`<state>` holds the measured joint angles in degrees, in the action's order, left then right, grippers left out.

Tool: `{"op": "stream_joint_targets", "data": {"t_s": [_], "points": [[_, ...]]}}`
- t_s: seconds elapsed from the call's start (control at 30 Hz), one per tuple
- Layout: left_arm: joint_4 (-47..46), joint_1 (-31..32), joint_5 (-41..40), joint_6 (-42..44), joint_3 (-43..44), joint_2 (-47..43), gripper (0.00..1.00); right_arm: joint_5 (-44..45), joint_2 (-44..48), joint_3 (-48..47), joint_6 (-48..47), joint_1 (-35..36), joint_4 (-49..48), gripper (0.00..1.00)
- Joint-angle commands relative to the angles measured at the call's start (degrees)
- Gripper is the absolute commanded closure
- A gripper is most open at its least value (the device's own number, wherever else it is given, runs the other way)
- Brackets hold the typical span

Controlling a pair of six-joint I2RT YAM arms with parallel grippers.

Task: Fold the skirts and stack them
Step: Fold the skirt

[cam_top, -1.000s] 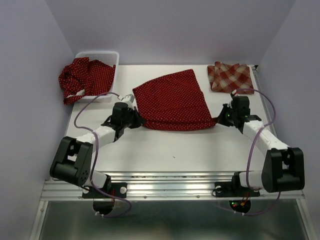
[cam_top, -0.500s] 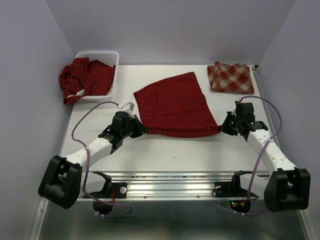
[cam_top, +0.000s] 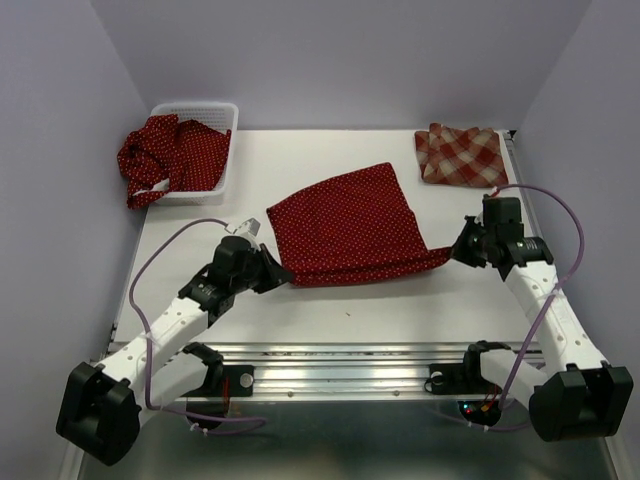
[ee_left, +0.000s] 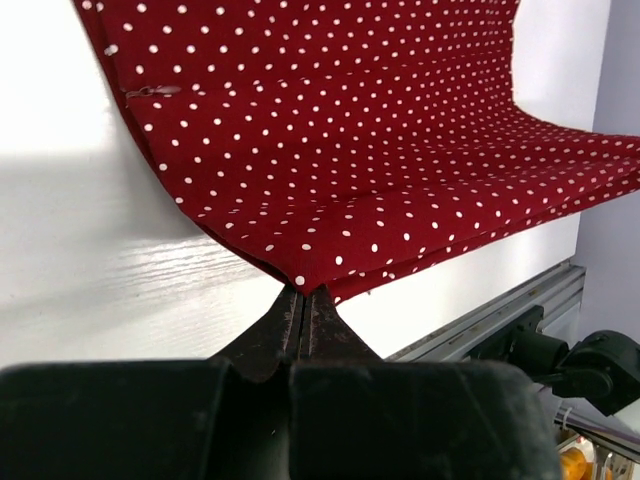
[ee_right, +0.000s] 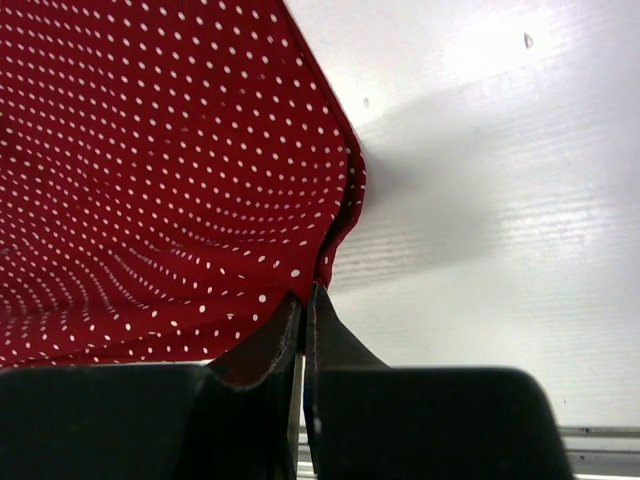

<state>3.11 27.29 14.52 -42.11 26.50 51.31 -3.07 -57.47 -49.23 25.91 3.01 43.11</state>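
Between pinched fingers (ee_left: 266, 336), hidden skirt (cam_top: 345, 225) corners.

Worktop (cam_top: 330, 310): spread skirt (cam_top: 345, 225) at centre, left pincer (cam_top: 272, 277) at its near-left corner, right pincer (cam_top: 458, 250) at its near-right corner. Far left: basket (cam_top: 200, 108), heaped skirts (cam_top: 165, 150) in it. Far right: folded skirt (cam_top: 460, 155).

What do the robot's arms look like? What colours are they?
The left arm and right arm have white links and chunky black joints. A thin purple cable loops along each. The left gripper and right gripper are black, with two pointed fingers.
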Motion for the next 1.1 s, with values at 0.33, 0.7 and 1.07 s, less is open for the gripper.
{"op": "stream_joint_targets", "data": {"t_s": [0.33,0.7,1.07], "points": [[1.8,-0.4,-6.9,0.6,11.4,6.3,1.00,-1.3,-9.2,-12.4,-0.6,-0.5,-21.7,0.99],[4.3,-4.7,-8.5,4.7,20.4,14.1,1.00,-6.8,-25.0,-24.8,-3.7,-0.5,-29.8,0.99],[0.1,-8.4,-6.3,7.4,26.0,24.4,1.00,-7.3,-38.3,-35.6,-7.8,-0.5,-31.3,0.99]]}}
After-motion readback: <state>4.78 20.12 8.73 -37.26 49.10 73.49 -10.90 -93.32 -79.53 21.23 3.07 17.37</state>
